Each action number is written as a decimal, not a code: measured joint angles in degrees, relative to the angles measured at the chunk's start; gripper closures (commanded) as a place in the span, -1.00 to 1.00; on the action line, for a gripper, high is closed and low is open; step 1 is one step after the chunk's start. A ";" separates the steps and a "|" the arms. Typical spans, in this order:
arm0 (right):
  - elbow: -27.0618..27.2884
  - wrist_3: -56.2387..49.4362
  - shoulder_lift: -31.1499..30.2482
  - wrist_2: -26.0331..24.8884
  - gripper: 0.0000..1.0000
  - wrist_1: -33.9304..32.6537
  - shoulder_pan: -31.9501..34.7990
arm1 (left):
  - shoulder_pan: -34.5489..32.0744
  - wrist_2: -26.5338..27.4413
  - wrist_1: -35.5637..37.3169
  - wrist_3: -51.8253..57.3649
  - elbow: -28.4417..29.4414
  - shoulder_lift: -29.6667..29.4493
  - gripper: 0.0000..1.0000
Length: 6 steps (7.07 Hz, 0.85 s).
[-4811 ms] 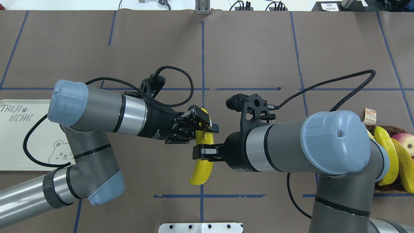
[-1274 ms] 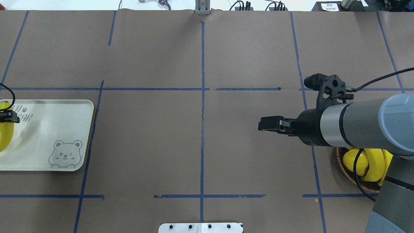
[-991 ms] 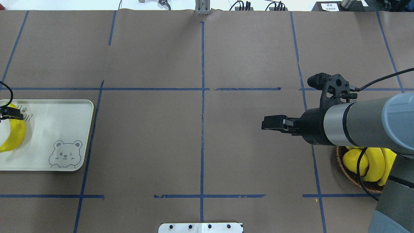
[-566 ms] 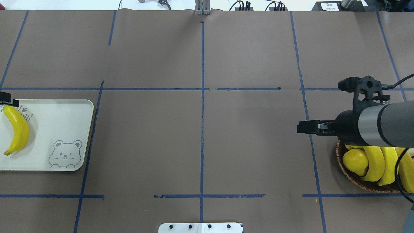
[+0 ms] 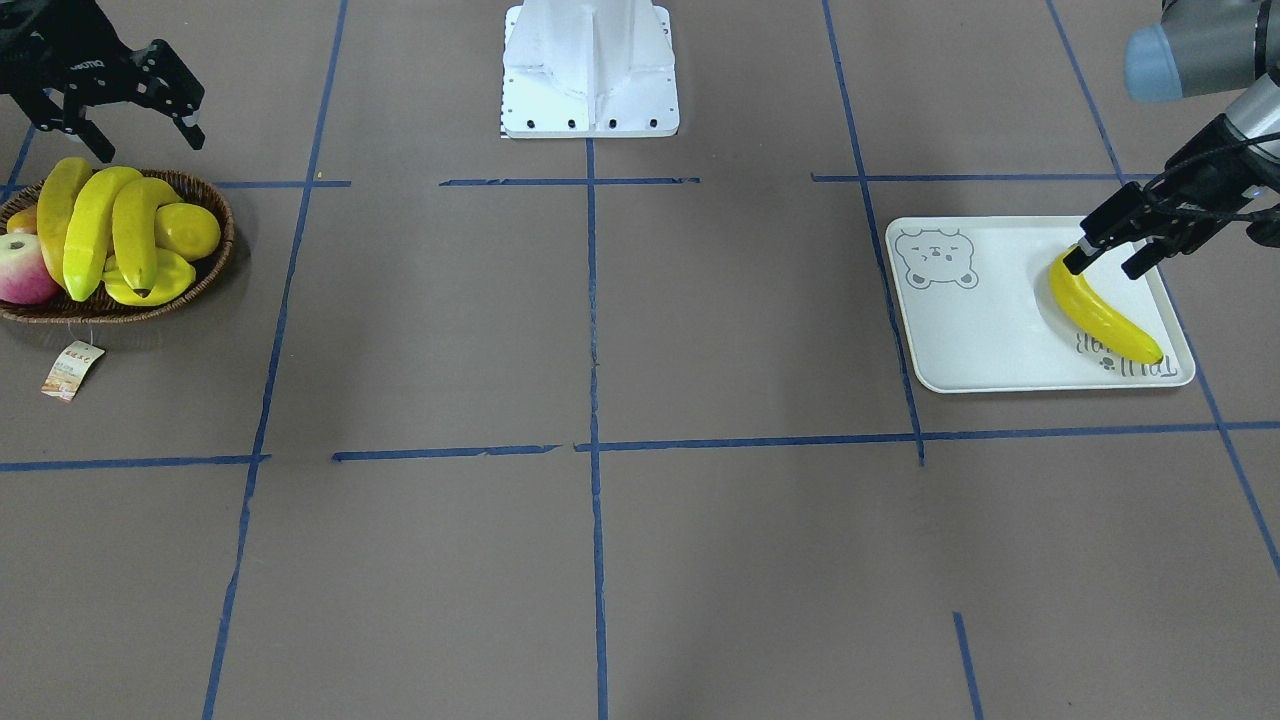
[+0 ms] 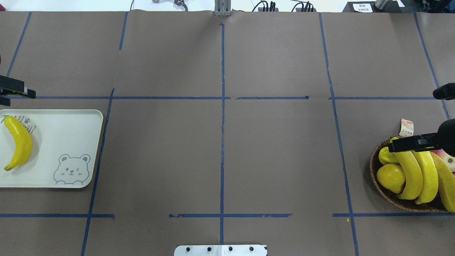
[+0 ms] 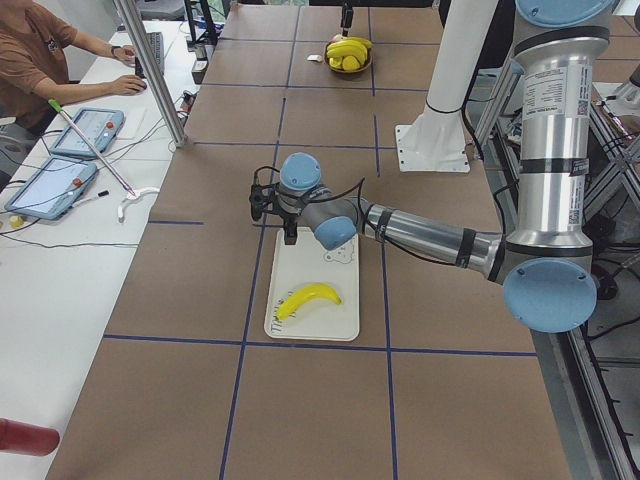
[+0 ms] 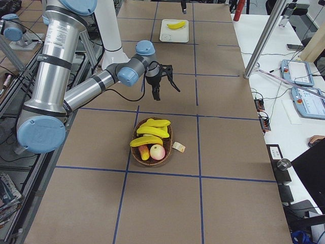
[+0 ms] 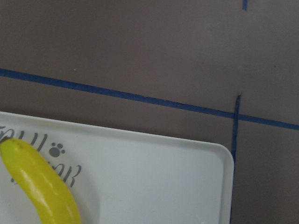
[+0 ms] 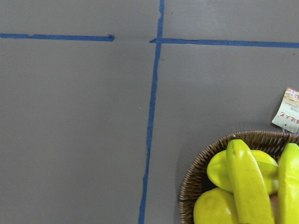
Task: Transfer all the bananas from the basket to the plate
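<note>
Lying near plate (image 5: 985, 345) edge: banana (image 5: 1100, 308); left hand (image 5: 1106, 265) spread, apart from it.

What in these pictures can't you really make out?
Price tag: print too small in every view.
Plate lettering: partly covered by the banana, front-facing view.
Basket: right side cut off by the overhead view's edge; whatever lies under the bananas is hidden.

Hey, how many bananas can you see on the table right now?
4. One banana lies on the plate. Three lie side by side in the basket: an outer banana, a middle banana and an inner banana. Others could be hidden underneath.
</note>
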 measured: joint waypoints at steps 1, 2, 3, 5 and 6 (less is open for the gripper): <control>-1.59 -0.94 -0.53 0.88 -1.00 0.01 0.85 | 0.48 0.04 0.19 -0.17 0.10 -0.42 -0.99; -3.03 -1.32 -1.10 1.20 -1.00 0.01 1.16 | 0.88 0.09 0.25 -0.25 0.38 -0.93 -0.99; -3.84 -1.59 -2.05 1.38 -0.96 -0.05 1.25 | 1.20 0.11 0.27 -0.51 0.70 -1.56 -0.99; -5.99 -1.87 -2.96 1.67 -0.64 -0.28 0.44 | 1.64 0.12 0.22 -1.04 0.87 -2.33 -0.99; -7.04 -2.16 -3.00 1.68 -0.52 -0.31 -0.33 | 1.76 0.12 0.20 -1.13 0.85 -2.46 -0.99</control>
